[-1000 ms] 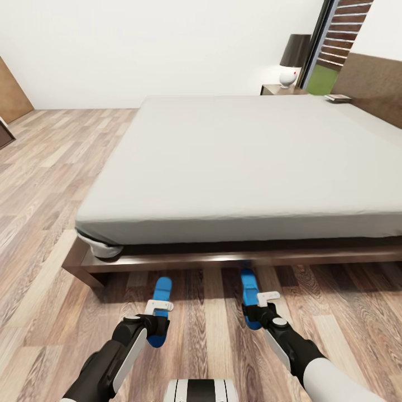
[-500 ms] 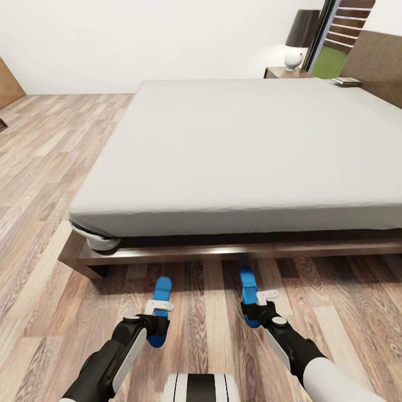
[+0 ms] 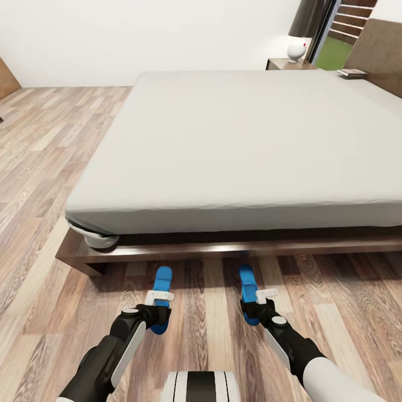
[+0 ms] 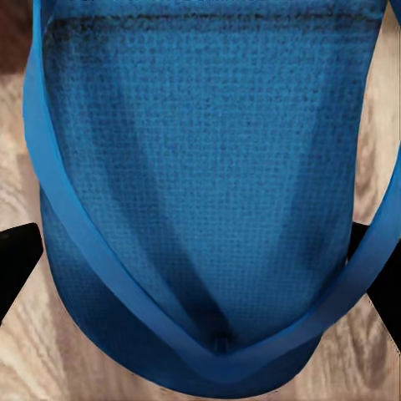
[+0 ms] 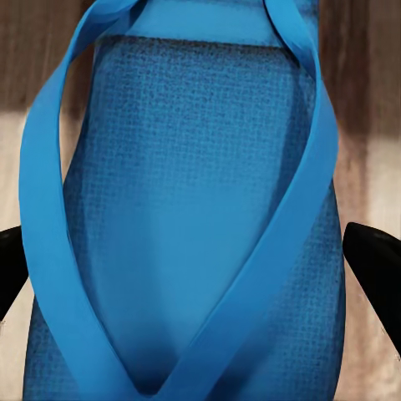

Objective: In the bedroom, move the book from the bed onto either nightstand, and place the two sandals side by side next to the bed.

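Note:
Two bright blue sandals hang low over the wood floor just in front of the bed's [image 3: 234, 139] dark wooden frame. My left gripper [image 3: 158, 312] is shut on the left sandal [image 3: 162, 278]. My right gripper [image 3: 258, 309] is shut on the right sandal [image 3: 247, 279]. In the left wrist view, the sandal [image 4: 209, 167] sits between dark fingertips [image 4: 17, 259]. In the right wrist view, the other sandal [image 5: 200, 217] is flanked by fingertips [image 5: 376, 267]. The book [image 3: 353, 72] lies at the mattress's far right corner, beside the nightstand [image 3: 279, 64].
A lamp with a white base [image 3: 296, 50] and a dark shade stands on the nightstand. The headboard [image 3: 379, 50] runs along the right. The wood-plank floor [image 3: 44, 167] stretches to the left of the bed. My base's top [image 3: 198, 386] shows at the bottom edge.
The head view has shifted, so the bed and far wall sit higher in the picture. Both grippers keep their sandals at about the same spot before the bed frame.

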Robot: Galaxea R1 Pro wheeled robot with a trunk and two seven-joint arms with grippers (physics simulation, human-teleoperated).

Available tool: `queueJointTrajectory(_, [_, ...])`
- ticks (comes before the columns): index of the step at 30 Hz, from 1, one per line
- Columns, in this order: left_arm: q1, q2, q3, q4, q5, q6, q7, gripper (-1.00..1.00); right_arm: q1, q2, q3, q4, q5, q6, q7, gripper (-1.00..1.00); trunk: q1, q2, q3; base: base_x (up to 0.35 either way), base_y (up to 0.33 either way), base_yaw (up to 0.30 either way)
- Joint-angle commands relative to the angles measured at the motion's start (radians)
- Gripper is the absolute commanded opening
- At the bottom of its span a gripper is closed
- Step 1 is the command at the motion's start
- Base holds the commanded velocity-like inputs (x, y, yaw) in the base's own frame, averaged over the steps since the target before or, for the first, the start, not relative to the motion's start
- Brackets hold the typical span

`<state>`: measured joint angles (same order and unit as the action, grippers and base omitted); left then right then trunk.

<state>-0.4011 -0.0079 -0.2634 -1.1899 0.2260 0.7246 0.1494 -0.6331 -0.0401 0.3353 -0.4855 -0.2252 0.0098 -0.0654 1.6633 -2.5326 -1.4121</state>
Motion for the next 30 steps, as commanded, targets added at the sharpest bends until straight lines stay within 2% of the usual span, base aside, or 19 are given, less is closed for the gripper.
queueJointTrajectory(1, [0.0,0.001,-0.001,-0.001,0.011,0.003,0.009,-1.0,0.0,-0.001,0.008,-0.003,-0.009,0.001,-0.007,-1.0,0.0,0.0,-0.001,0.203,0.0,0.0])
queueJointTrajectory(12, [0.0,0.001,-0.004,-0.011,0.005,0.004,0.014,-1.0,0.0,-0.001,0.008,-0.01,-0.009,0.001,-0.007,-1.0,0.0,0.0,-0.001,0.026,0.0,0.0])
queueJointTrajectory(19, [0.0,0.001,-0.004,-0.01,0.003,0.006,0.013,-1.0,0.0,-0.001,0.007,-0.011,-0.009,0.001,-0.007,-1.0,0.003,-0.002,-0.028,0.0,0.0,0.0])
queueJointTrajectory(26, [0.001,0.0,-0.004,-0.011,0.003,0.006,0.013,-1.0,0.0,-0.001,0.007,-0.012,-0.009,0.001,-0.007,-1.0,0.003,-0.002,-0.028,0.0,0.0,0.0])
queueJointTrajectory(27, [0.0,0.0,-0.004,-0.011,0.003,0.006,0.013,-1.0,0.0,-0.001,0.007,-0.012,-0.009,0.001,-0.007,1.0,0.003,-0.002,-0.028,0.0,0.0,0.0])
queueJointTrajectory(30, [0.0,0.0,-0.004,-0.011,0.003,0.007,0.013,-1.0,0.0,-0.001,0.007,-0.012,-0.009,0.001,-0.006,1.0,0.003,-0.002,-0.028,0.0,0.0,0.0])
